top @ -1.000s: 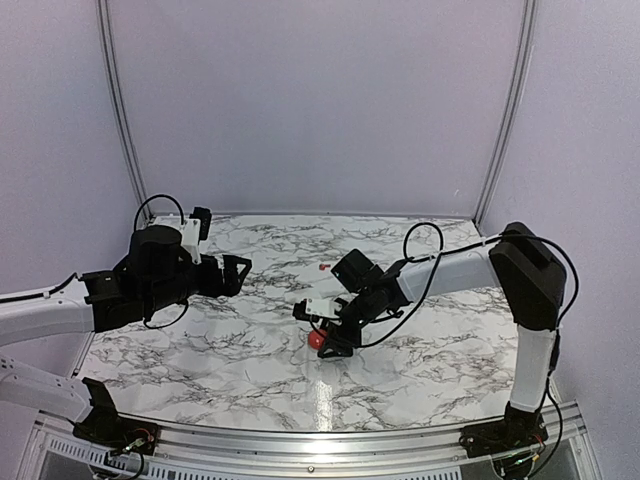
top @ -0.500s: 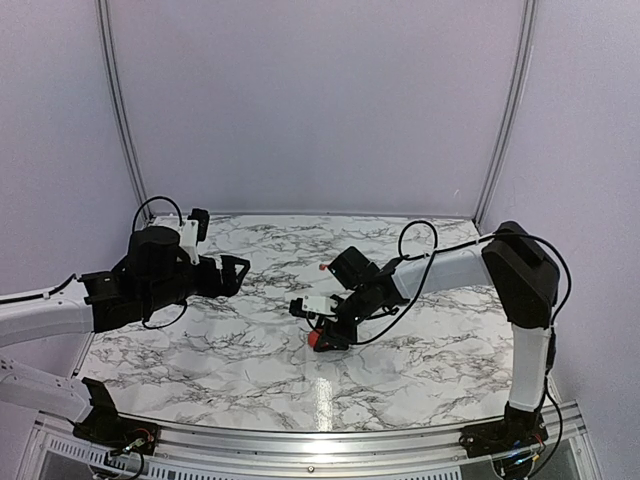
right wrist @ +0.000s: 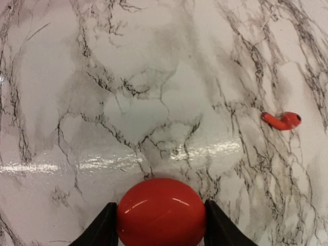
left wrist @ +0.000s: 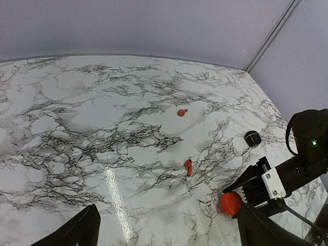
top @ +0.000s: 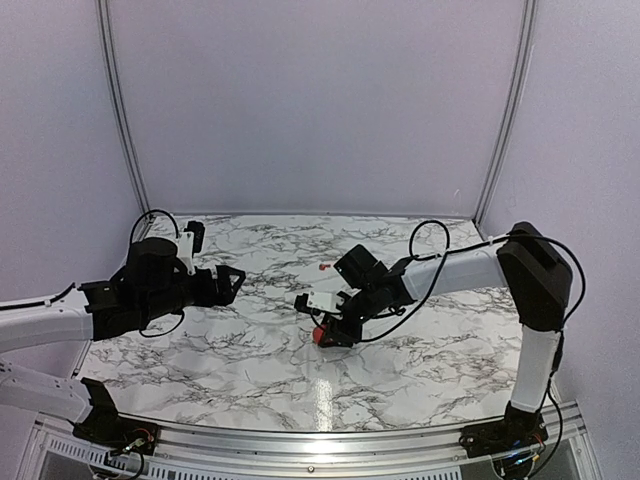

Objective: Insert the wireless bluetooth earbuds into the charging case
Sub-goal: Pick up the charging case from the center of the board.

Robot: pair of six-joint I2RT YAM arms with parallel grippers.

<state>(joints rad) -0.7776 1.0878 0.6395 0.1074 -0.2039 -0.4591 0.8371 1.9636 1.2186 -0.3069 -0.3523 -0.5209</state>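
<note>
The round red case (right wrist: pixel 160 211) rests on the marble table, and my right gripper (right wrist: pixel 160 225) is shut on it, one black finger pressed to each side; it also shows in the top view (top: pixel 320 334) and the left wrist view (left wrist: pixel 231 203). One red earbud (right wrist: pixel 282 121) lies to the right of the case, also seen in the left wrist view (left wrist: pixel 188 166). A second red earbud (left wrist: pixel 182 112) lies farther back (top: pixel 322 267). My left gripper (left wrist: pixel 171 230) is open and empty, hovering left of them (top: pixel 231 281). No black earbuds show.
A small black oval case (left wrist: pixel 251 138) lies on the table beyond the right gripper. The marble table (top: pixel 250 360) ends at a purple back wall and side walls. The right arm (top: pixel 450 268) reaches in from the right.
My right gripper and the red case have shifted slightly up and right on the table. My left gripper has dropped a little.
</note>
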